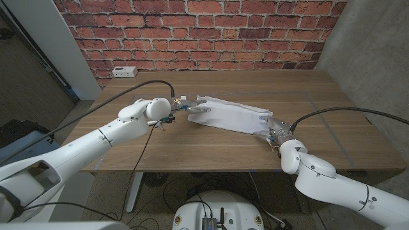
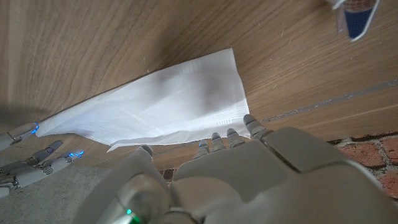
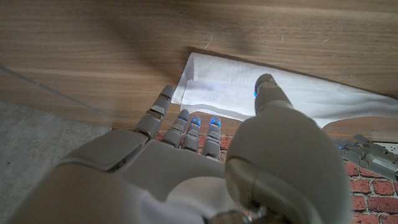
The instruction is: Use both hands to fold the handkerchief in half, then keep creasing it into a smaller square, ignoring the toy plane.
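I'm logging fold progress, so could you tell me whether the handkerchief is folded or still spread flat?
Folded at least once: the handkerchief lies as a narrow strip, with layered edges visible in the right wrist view. The left hand and right hand are open at its ends.

White handkerchief (image 1: 233,114), folded into a long slanted band, lying flat mid-worktop, a hand at each end

Left hand (image 1: 192,109), right hand (image 1: 271,130): fingers extended

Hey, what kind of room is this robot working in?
Probably an indoor lab or office: a brick wall behind a wooden table, with a power strip at its far edge and cables below.
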Robot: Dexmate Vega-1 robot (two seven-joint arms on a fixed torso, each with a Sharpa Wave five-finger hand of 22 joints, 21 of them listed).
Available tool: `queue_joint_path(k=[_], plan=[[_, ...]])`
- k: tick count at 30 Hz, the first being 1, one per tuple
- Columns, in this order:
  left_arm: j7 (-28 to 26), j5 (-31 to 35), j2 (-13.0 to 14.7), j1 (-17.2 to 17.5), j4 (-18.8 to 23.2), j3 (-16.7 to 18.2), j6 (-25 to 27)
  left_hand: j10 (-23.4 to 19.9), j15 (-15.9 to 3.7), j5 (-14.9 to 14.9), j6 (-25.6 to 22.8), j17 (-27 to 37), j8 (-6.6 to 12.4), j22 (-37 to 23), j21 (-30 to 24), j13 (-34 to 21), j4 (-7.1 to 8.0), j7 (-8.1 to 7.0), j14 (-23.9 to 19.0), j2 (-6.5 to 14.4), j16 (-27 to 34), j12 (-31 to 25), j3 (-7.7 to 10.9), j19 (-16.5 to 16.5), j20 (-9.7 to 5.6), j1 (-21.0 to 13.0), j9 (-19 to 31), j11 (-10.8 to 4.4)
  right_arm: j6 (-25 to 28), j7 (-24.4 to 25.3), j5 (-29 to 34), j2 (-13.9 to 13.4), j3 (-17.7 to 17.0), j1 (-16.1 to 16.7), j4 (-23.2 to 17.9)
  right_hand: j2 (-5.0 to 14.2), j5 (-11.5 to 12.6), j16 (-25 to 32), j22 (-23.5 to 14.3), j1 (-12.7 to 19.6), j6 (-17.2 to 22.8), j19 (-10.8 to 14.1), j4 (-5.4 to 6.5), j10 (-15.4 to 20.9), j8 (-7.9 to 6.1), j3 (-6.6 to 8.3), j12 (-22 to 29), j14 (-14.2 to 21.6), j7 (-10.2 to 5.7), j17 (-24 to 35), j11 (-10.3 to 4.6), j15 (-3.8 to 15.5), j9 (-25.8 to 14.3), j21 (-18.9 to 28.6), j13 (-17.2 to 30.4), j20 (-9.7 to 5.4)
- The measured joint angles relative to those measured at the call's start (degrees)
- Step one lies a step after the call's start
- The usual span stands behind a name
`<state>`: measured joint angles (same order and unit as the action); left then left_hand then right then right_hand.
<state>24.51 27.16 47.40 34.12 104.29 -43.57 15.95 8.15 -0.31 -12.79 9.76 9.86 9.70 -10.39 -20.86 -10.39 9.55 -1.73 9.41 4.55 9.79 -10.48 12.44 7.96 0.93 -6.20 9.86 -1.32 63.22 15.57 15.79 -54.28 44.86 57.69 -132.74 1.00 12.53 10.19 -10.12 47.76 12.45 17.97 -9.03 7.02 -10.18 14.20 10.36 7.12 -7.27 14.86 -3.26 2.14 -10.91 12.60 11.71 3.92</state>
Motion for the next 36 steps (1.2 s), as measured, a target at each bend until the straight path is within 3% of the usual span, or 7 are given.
queue_joint_path(k=[6,9,11,17,27,30,36], plan=[[0.7,-1.0,-0.4,-1.0,-1.4,-0.7,-0.6,-0.4,0.0,0.0,-0.1,0.0,0.28,0.0,0.0,0.0,0.01,0.12,0.0,0.1,0.2,-0.1,-0.47,-1.5,0.5,0.5,0.0,-0.01,3.1,-1.5,1.4,0.0,4.0,-3.5,0.4,0.2,0.4,0.0,0.0,2.2,-1.0,-0.2,-0.84,-1.0,0.0,0.84,0.0,-1.2,-0.43,-0.8,-0.64,0.02,0.0,-0.2,-0.3,0.18],[0.7,-1.0,-0.5,-1.3,-1.9,-0.9,-0.6,-0.9,0.0,-0.2,-0.2,0.0,0.51,0.0,0.0,0.0,0.01,0.22,0.0,-0.2,0.2,-0.6,-0.47,-2.0,0.39,0.8,0.0,-0.17,4.2,-2.1,1.9,0.0,4.0,-3.5,0.4,0.45,0.4,0.0,0.0,3.8,-1.1,-0.5,-1.33,-1.2,0.0,1.33,0.0,-1.4,-0.55,-1.1,-0.83,-0.19,0.0,-0.2,-0.3,-0.13],[1.2,-1.6,-0.6,-1.6,-2.3,-1.1,-1.3,-1.0,0.0,-0.4,-0.2,0.0,0.51,0.0,0.0,0.0,-0.08,0.22,0.0,-0.2,0.2,-0.6,-0.56,-2.0,0.39,0.8,0.0,-0.01,5.2,-2.8,2.4,0.3,7.0,-6.2,1.0,0.69,0.8,0.0,0.0,4.9,-1.3,-0.5,-1.63,-1.4,0.0,1.81,0.0,-1.6,-0.73,-1.4,-1.05,0.03,0.0,-0.2,-0.3,-0.13],[1.5,-2.1,-0.7,-2.1,-3.0,-1.5,-1.7,-1.0,0.0,-0.4,-0.8,0.0,0.51,0.0,0.0,0.0,-0.23,0.3,0.0,-0.5,0.6,-0.6,-0.7,-2.7,1.11,1.1,0.0,-0.01,7.2,-4.4,3.3,0.7,10.9,-9.8,2.0,1.17,1.3,0.2,0.0,8.7,-1.6,-0.5,-1.75,-1.8,-0.41,3.44,0.0,-1.9,-1.04,-2.1,-1.45,-0.08,0.0,-0.6,-0.3,-0.15],[1.8,-3.0,-0.8,-2.6,-3.7,-1.8,-2.2,-1.4,0.0,-0.7,-1.0,0.0,0.51,0.0,0.0,0.0,-0.47,0.53,0.0,-0.2,0.6,-0.6,-0.94,-3.4,1.11,1.3,0.0,0.3,9.6,-5.7,4.6,1.5,16.1,-14.5,4.0,2.73,1.3,0.9,0.0,17.5,0.0,0.8,-1.82,-1.1,-1.08,7.3,0.7,-1.9,-2.69,-3.4,-3.02,-0.09,0.0,-0.6,-0.5,-2.45],[1.8,-3.0,-0.8,-2.7,-3.8,-1.9,-2.2,-1.4,0.2,-0.9,-1.1,0.0,0.51,0.0,0.0,0.0,-0.46,0.61,-0.2,-0.4,0.6,-0.6,-0.94,-3.7,1.41,1.5,0.0,0.3,10.2,-6.0,5.0,1.5,16.5,-14.9,4.2,3.4,1.0,1.9,0.0,20.0,1.3,1.5,-1.35,-0.4,-1.49,7.77,0.9,0.1,-3.07,-3.4,-3.74,0.02,0.0,-0.4,-0.5,-3.14],[2.0,-3.5,-0.8,-2.8,-4.1,-2.1,-2.3,-2.3,0.32,-0.9,-1.4,0.0,0.51,0.0,0.0,0.0,-0.71,0.3,-0.4,-0.4,0.6,-1.0,-1.18,-4.3,2.03,1.5,0.0,-0.01,10.9,-6.3,5.1,2.1,19.3,-17.4,5.8,3.64,0.2,2.9,-0.2,20.8,3.8,3.0,-1.09,1.7,-1.99,7.99,1.7,2.8,-2.56,-3.4,-3.76,0.08,0.0,0.0,-0.5,-2.99]])
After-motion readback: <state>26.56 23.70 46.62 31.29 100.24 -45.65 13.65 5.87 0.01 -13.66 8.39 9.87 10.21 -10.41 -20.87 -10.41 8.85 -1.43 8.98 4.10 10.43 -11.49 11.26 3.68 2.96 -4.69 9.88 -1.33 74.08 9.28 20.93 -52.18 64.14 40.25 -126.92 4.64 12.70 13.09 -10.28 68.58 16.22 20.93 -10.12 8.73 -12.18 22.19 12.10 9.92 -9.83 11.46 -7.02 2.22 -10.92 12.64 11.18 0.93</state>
